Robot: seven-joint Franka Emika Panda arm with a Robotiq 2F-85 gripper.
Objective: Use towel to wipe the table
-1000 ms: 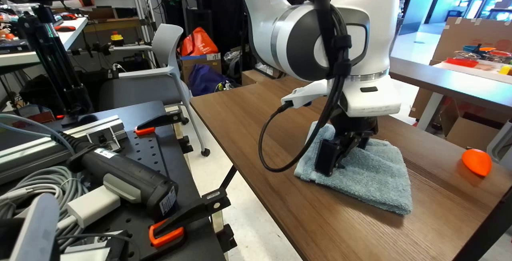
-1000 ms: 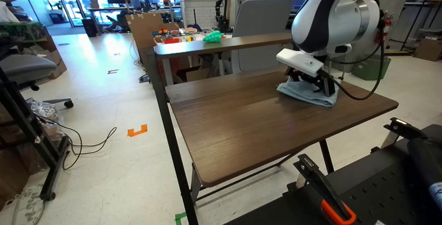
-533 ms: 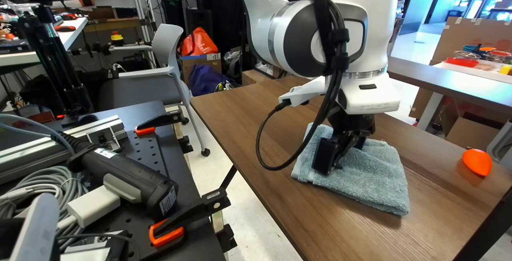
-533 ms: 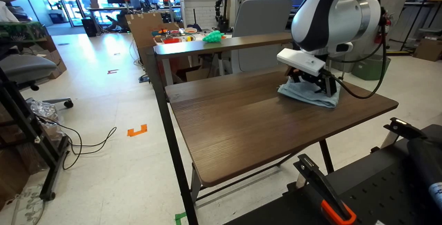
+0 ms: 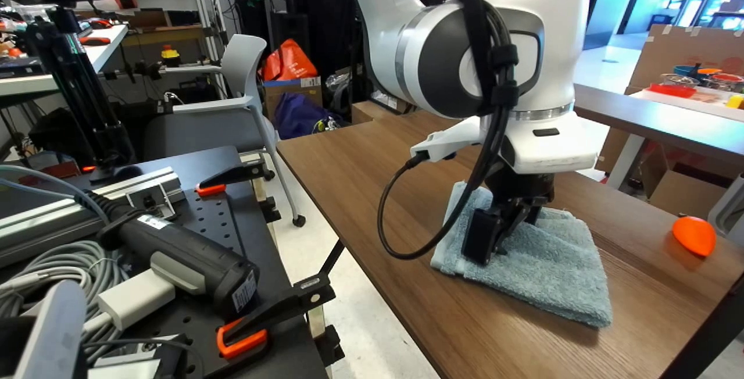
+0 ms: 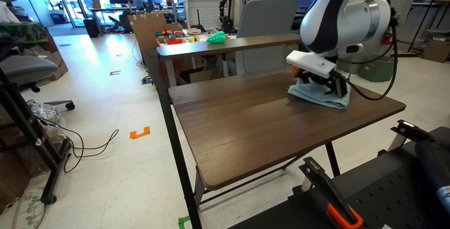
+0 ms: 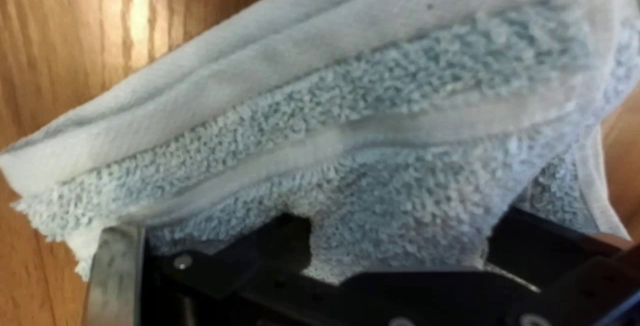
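**Gripper [image 5: 503,238] Standing Down in the Towel [image 5: 552,274] on the Counter [image 5: 360,175]**

We are finding the gripper pointing down into the towel, its black fingers [image 5: 479,236] standing apart and touching the cloth. In the wrist view we are seeing cloth bulging up between them, but we are not able to tell whether they are squeezing it. The towel is lying on the counter, folded in layers and rumpled, its pale hem bands showing to the wrist camera.

Above the gripper, a white housing [image 6: 311,63] is jutting out, and a black cable [image 5: 402,256] is looping from it. The white arm [image 6: 355,21] is reaching down over the counter.

Farther out, an orange object [image 5: 694,236] is resting on the counter, well apart from the towel. A dark bench [image 5: 209,216] is standing beside the counter, floor showing between them, and is carrying clamps [image 5: 290,306], a black handheld tool [image 5: 192,254] and grey cables [image 5: 107,263]. A grey chair [image 5: 203,129] is standing beyond the bench. In an exterior view, a black post [image 6: 172,130] is rising at the counter's end, and a brown board [image 6: 246,44] is running beyond its far edge.
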